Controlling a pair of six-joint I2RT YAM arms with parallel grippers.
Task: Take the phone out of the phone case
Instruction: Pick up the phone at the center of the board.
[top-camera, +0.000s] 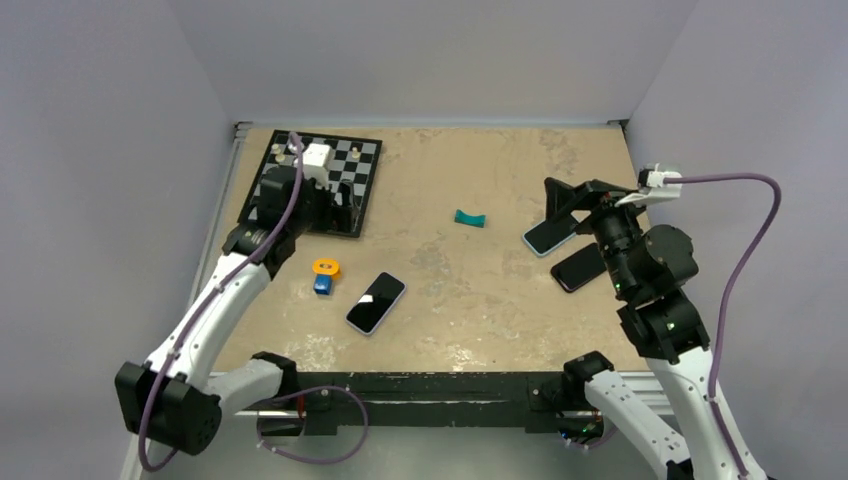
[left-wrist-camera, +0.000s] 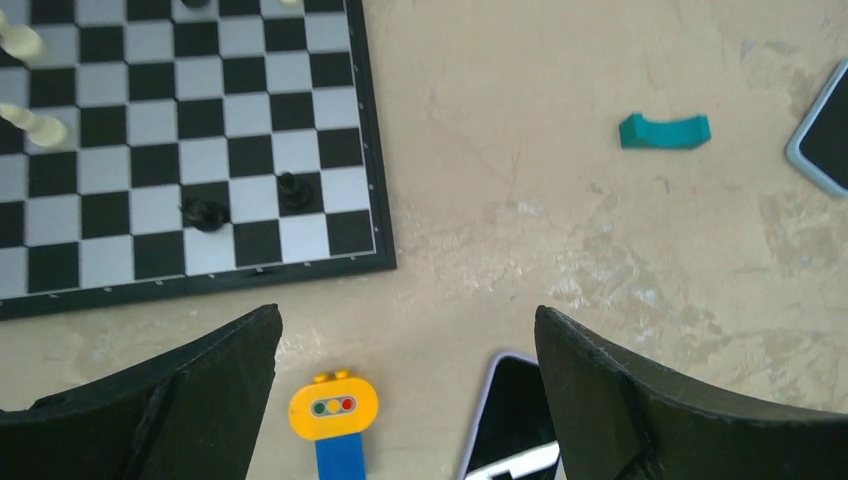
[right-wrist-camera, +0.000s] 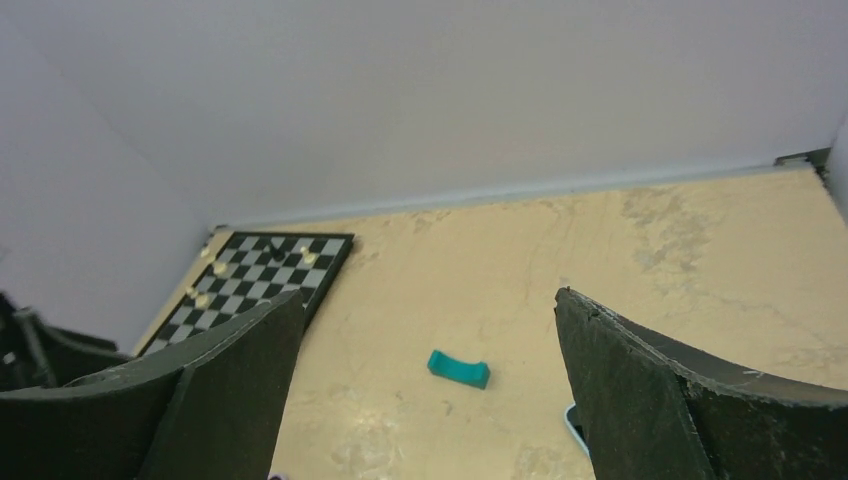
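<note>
A phone in a pale lavender case (top-camera: 376, 302) lies screen up in the middle near part of the table; its top corner (left-wrist-camera: 505, 410) shows low in the left wrist view. A phone in a light blue case (top-camera: 546, 238) lies at the right, and a dark phone with a purple rim (top-camera: 577, 268) lies beside it. My left gripper (top-camera: 335, 207) (left-wrist-camera: 407, 330) hangs open above the chessboard's near edge, holding nothing. My right gripper (top-camera: 566, 200) (right-wrist-camera: 428, 300) is open over the blue-cased phone, whose corner (right-wrist-camera: 571, 423) peeks out by the right finger.
A chessboard (top-camera: 318, 183) (left-wrist-camera: 180, 150) (right-wrist-camera: 262, 272) with a few pieces fills the far left corner. A yellow and blue traffic-light toy (top-camera: 325, 273) (left-wrist-camera: 333, 412) lies left of the lavender phone. A small teal curved block (top-camera: 468, 219) (left-wrist-camera: 664, 131) (right-wrist-camera: 458, 368) sits mid-table. Walls enclose three sides.
</note>
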